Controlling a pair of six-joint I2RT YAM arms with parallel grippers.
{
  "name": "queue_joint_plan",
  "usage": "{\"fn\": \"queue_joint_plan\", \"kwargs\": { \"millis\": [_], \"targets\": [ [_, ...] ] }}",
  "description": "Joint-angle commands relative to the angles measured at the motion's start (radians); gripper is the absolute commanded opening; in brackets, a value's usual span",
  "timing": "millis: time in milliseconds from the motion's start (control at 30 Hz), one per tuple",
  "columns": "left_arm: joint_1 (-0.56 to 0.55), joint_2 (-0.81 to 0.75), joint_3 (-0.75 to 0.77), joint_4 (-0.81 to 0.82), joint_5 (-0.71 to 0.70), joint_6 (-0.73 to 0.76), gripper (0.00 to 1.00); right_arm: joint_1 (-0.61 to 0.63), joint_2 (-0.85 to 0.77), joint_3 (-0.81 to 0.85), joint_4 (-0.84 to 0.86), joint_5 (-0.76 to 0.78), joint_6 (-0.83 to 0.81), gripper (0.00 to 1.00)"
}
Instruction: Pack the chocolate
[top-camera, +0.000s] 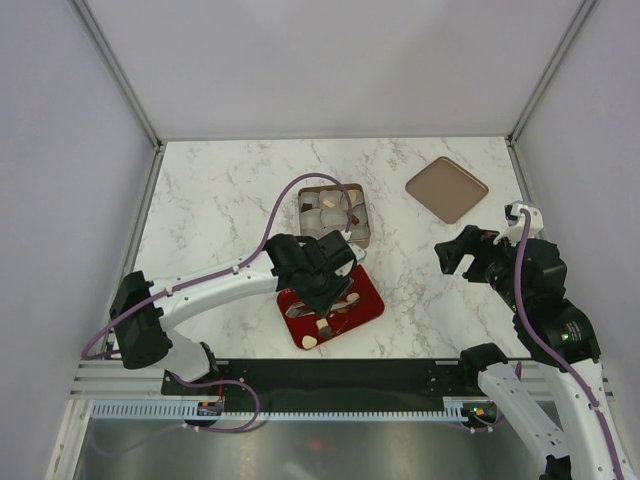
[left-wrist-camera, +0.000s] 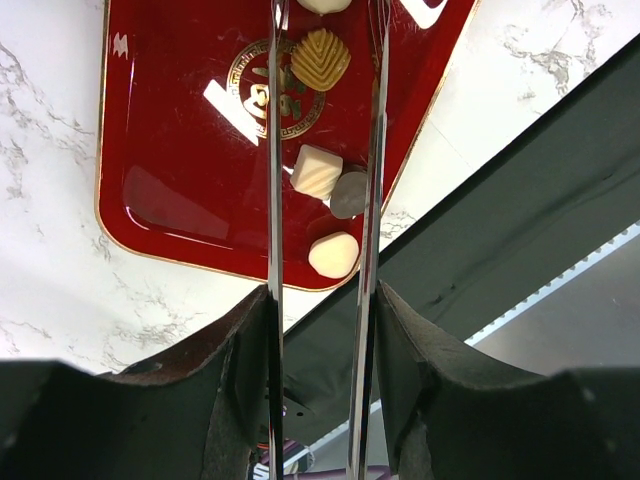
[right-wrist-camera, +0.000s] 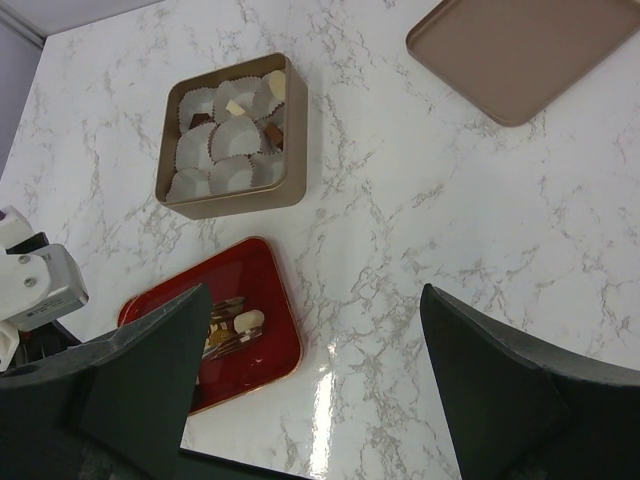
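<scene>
Chocolate (right-wrist-camera: 248, 320): small bite-size pieces in cream, tan and brown. Most lie on the tray nearest the arm bases, and a few sit farther off in the box.
Red tray (left-wrist-camera: 170, 200): glossy red rectangular tray with a gold rim and a gold emblem. It lies flat on the white marble surface (top-camera: 220, 200), just beyond the black near edge.
Pieces on the tray: a cream rounded piece (left-wrist-camera: 333, 254) lies nearest the rim. Beyond it, a cream square piece (left-wrist-camera: 316, 171) touches a grey-brown round piece (left-wrist-camera: 349, 193). Farther still is a tan ridged shell-shaped piece (left-wrist-camera: 320, 59).
Left gripper (top-camera: 330, 298): over the tray, with its thin metal fingers (left-wrist-camera: 273, 150) partly parted and straddling the cream square and the grey-brown round. It is released and clamped on nothing, and the left finger is clear of the square.
Right gripper (right-wrist-camera: 310, 300): off to the right, well apart from the tray, above bare marble. It is spread wide with nothing between its fingers.
Box (right-wrist-camera: 235, 205): gold-brown square tin just beyond the tray, filled with grey-white pleated paper cups (right-wrist-camera: 232, 135). Cream and brown pieces show among the cups.
Lid (right-wrist-camera: 520, 50): flat tan square lid, farthest back on the right, apart from the box.
</scene>
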Motion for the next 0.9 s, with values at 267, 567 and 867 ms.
{"fn": "queue_joint_plan", "kwargs": {
  "millis": [267,567,867],
  "targets": [
    [-0.009,-0.008,-0.003,0.016,-0.01,-0.017,0.49,0.0,-0.02,0.028,-0.002,0.01,0.004,0.94],
    [-0.009,-0.021,0.04,-0.005,-0.037,-0.019,0.44,-0.002,-0.018,0.036,-0.005,0.019,-0.004,0.94],
    [-0.009,-0.001,0.107,-0.038,-0.076,-0.029,0.4,0.0,-0.004,0.048,-0.004,0.015,-0.005,0.94]
  ]
}}
